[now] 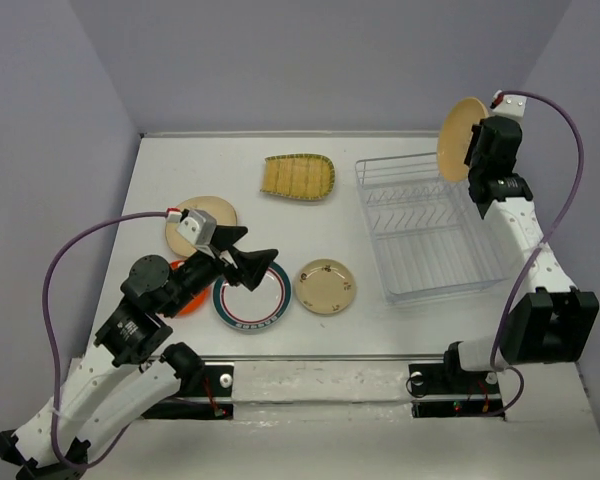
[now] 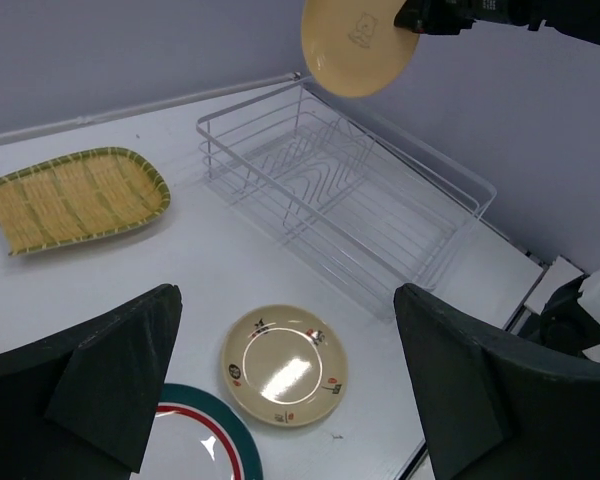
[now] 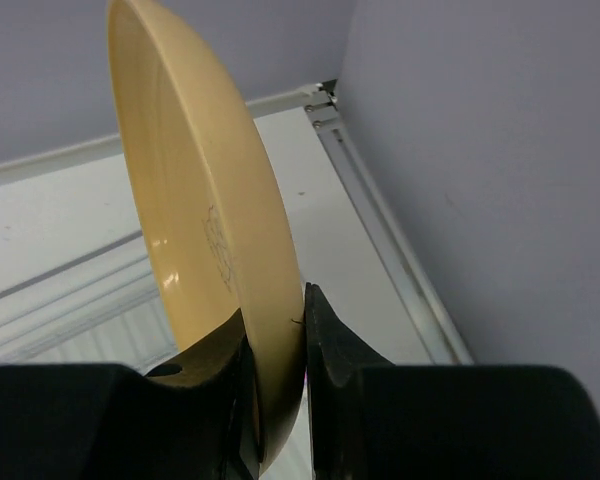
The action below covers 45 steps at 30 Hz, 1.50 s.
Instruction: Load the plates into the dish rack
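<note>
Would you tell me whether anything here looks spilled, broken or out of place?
Nothing stands out: the dish rack sits level and empty, and the right gripper pinches the tan plate on edge near its far end.

The top camera looks down from high behind the arms. The left wrist camera faces two o'clock; both see the dish rack (image 2: 340, 200). The right wrist camera sits close against the tan plate (image 3: 210, 230).
</note>
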### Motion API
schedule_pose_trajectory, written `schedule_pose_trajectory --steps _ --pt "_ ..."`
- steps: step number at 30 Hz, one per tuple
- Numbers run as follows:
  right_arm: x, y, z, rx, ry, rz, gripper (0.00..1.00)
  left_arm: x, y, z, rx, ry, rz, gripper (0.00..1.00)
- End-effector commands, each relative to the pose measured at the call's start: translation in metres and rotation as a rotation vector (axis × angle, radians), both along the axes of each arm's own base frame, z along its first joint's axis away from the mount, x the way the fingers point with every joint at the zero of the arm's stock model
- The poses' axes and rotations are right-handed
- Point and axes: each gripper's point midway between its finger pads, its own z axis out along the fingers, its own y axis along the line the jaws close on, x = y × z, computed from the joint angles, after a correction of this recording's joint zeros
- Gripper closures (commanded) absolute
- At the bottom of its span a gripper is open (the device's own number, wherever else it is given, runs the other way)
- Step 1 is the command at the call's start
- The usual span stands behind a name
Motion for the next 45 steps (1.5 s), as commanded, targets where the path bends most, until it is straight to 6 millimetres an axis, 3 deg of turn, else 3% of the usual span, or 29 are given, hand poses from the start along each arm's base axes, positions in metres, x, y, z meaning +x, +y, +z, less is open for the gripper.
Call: schedule_pose_trajectory --steps 1,3,10,13,19,28,35,43,45 --pt "0.012 -0.034 0.023 -0.188 0.049 -0.044 0.93 -0.003 0.003 0.008 -0.005 -0.043 0.007 0.01" --pt "0.016 -0.040 0.010 -0.215 0.107 -0.042 0.93 -0.005 0.003 0.009 -0.009 -0.049 0.002 0.01" --pt "0.014 -0.054 -0.004 -0.246 0.185 -0.044 0.93 -0.010 -0.002 0.008 -0.005 -0.045 -0.021 0.01" --pt "0.019 -0.045 -0.023 -0.224 0.242 0.021 0.93 -0.010 -0.001 0.009 -0.008 -0.048 -0.016 0.01" --pt "0.019 -0.050 -0.059 -0.253 0.351 0.020 0.93 -0.009 0.000 0.007 -0.005 -0.042 -0.007 0.01" --pt "0.020 -0.039 -0.076 -0.228 0.378 0.094 0.93 -0.007 0.000 0.006 -0.002 -0.038 0.000 0.01" --pt "0.011 -0.030 -0.103 -0.148 0.412 0.106 0.93 -0.005 -0.003 0.002 0.006 -0.025 -0.001 0.01" --pt "0.004 -0.022 -0.141 -0.078 0.445 0.117 0.79 -0.001 -0.004 -0.004 0.022 -0.008 0.012 0.01" --pt "0.003 -0.024 -0.142 -0.070 0.446 0.098 0.66 0.002 -0.004 -0.007 0.031 0.005 0.024 0.01"
